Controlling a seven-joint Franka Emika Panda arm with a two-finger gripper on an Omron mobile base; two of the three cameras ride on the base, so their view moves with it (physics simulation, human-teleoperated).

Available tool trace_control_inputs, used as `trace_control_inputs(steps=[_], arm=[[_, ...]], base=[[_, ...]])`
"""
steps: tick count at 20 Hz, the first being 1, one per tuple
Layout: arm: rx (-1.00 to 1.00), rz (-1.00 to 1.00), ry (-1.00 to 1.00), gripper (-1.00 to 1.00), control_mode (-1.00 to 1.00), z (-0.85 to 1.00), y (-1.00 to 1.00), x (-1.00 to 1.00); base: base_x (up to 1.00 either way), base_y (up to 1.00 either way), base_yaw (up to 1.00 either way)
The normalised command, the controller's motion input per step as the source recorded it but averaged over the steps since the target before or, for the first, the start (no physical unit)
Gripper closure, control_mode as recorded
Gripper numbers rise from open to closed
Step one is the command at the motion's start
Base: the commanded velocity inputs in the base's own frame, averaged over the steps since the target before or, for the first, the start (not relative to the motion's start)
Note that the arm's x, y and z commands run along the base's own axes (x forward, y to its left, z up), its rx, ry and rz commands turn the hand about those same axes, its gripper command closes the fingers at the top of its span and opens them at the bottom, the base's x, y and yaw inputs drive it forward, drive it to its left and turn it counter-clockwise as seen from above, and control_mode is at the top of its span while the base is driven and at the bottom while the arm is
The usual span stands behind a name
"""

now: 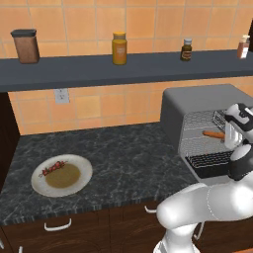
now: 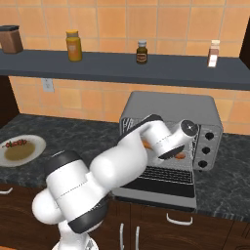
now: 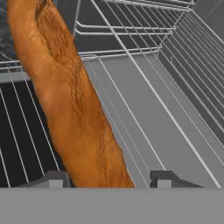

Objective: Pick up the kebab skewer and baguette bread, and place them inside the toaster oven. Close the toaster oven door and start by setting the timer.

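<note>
The baguette bread (image 3: 74, 100) runs away from the hand between my two fingertips, over the wire rack inside the toaster oven (image 1: 197, 101). My gripper (image 3: 109, 179) is shut on its near end. From the left base the baguette bread (image 1: 213, 134) shows as an orange stick level inside the oven mouth, with the hand just to its right. The toaster oven door (image 2: 161, 183) lies folded down and open. The kebab skewer (image 1: 53, 168) rests on the white plate (image 1: 84, 170) at the counter's left, far from the arm.
A dark shelf (image 1: 99, 69) above the counter carries a brown canister (image 1: 25, 46), a yellow jar (image 1: 119, 48) and small bottles. Three knobs (image 2: 210, 141) sit on the oven's right panel. Dark marble counter (image 1: 123, 148) lies between plate and oven.
</note>
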Motion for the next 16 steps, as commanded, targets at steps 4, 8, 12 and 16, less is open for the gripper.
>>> trace_control_inputs(steps=[4, 8, 12, 16], arm=[[0.0, 0.0, 0.0, -1.0, -1.0, 0.0, 0.0, -0.11], [0.0, 0.0, 0.0, -1.0, -1.0, 0.01, 0.0, -0.22], [0.0, 0.0, 0.0, -1.0, -1.0, 0.37, 0.04, -0.58], [0.0, 0.0, 0.0, -1.0, -1.0, 0.52, 0.41, -0.76]], base=[[0.0, 0.0, 0.0], [0.0, 0.0, 0.0], [0.0, 0.0, 0.0], [0.0, 0.0, 0.0]])
